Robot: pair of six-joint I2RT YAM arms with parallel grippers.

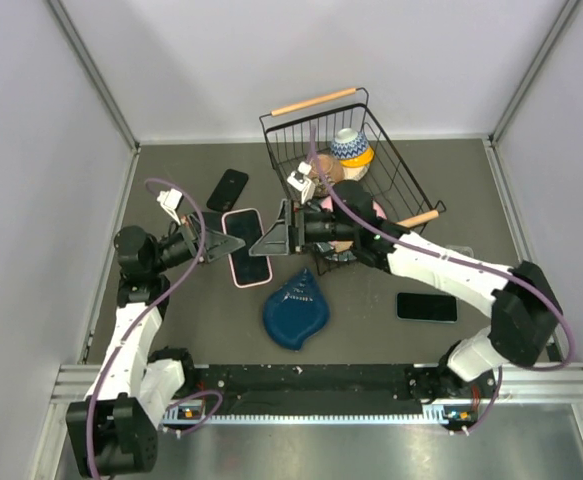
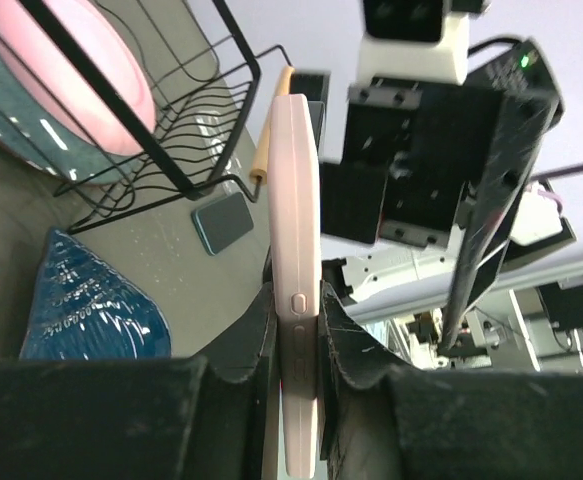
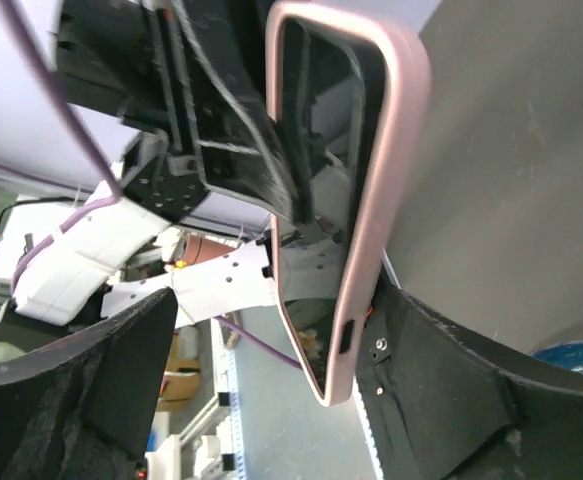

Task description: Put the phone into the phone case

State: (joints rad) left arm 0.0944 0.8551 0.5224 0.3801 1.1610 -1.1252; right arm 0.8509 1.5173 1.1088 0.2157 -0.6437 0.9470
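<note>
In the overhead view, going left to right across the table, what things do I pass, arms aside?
Pink case → blue dish → phone with the teal edge. The black phone and the basket overlap these, so I skip them.

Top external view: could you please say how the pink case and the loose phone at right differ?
The pink case is clamped in the left pincer; the loose phone lies free on the table. The case's rim is pink; the phone's edge looks teal. The case runs roughly front to back; the phone lies crosswise. Both show dark faces.
</note>
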